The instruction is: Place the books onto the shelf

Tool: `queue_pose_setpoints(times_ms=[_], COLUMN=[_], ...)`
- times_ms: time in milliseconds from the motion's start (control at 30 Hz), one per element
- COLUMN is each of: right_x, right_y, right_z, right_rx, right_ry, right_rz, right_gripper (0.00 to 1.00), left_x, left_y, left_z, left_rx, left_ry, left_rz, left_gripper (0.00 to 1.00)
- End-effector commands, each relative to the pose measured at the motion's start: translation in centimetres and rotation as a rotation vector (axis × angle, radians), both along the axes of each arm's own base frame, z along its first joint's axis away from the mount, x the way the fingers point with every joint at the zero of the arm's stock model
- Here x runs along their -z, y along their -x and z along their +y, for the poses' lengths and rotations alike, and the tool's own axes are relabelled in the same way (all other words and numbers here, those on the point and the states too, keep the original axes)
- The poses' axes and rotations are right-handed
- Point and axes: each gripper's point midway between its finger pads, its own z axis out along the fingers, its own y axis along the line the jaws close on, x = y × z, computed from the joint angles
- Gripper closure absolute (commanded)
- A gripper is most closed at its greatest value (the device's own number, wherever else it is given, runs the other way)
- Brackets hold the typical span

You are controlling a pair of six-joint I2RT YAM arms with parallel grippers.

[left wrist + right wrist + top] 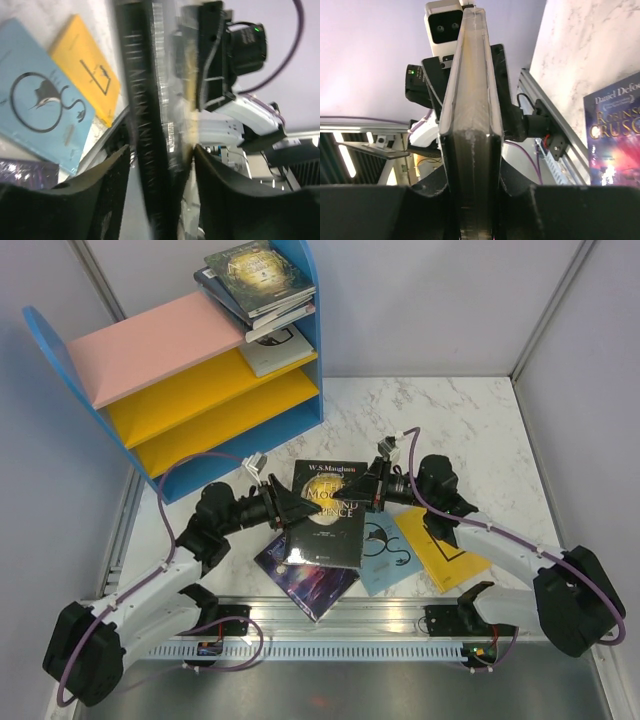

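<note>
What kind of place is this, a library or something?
Probably a robotics test booth, not a library: a left arm and right arm bolted to a rail at the table edge, plain walls close around, one small shelf.

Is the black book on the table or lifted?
Lifted, cover up. The right gripper clamps the black book by one edge, and its wrist view shows a gap between it and the table.

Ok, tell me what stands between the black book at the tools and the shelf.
The left gripper does, with its wrist and cable; otherwise only open tabletop lies between the black book and the shelf. Stacked books already fill the right end of its top board; the left part is free.
</note>
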Motion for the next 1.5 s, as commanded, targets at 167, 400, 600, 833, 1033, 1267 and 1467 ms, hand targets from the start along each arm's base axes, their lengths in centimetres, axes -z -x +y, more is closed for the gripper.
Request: queue_pose_setpoints(times_ms=[167,400,600,833,1033,1267,1467], right_x=[-6.2,-4.7,-2.1,-1.6,-6.6,-12.4,-14.2], right_y=[-0.4,-1.7,-1.1,-0.2,-0.6,-1.2,-1.1], right_z=[0.9,1.0,0.3,-0.8,-1.3,-0.9,0.0], right_rx=[-0.052,0.0,0.029,0.085,0.136,0.128,0.108], right_ry=[-0.17,-0.039,0.045,0.032,-0.196,-0.324,-0.343], right_rz=[-0.134,-0.126,-0.059,-0.018,0.032,-0.002,-0.028], right_gripper=[1.0,0.15,0.1,0.09,0.09,0.09,0.09], left_x=[-3.8,-3.3,-5.6,-8.8,-9.5,-10.8,-12.2], left_y=[1.6,-1.2,-3.8,-6.3,-8.0,-9.5,-10.5], left_z=[-0.9,0.7,2.5,3.7,4.6,5.5,6.0], left_rx=[0.149,-0.06,-0.239,-0.377,-0.493,-0.583,-0.634], left_ry=[0.08,-0.081,-0.105,-0.035,0.065,0.132,0.225], left_rz=[-0.059,-0.018,-0.018,-0.026,-0.019,-0.037,-0.042], left_gripper=[0.98,0.98,0.98,0.98,0.98,0.98,0.98])
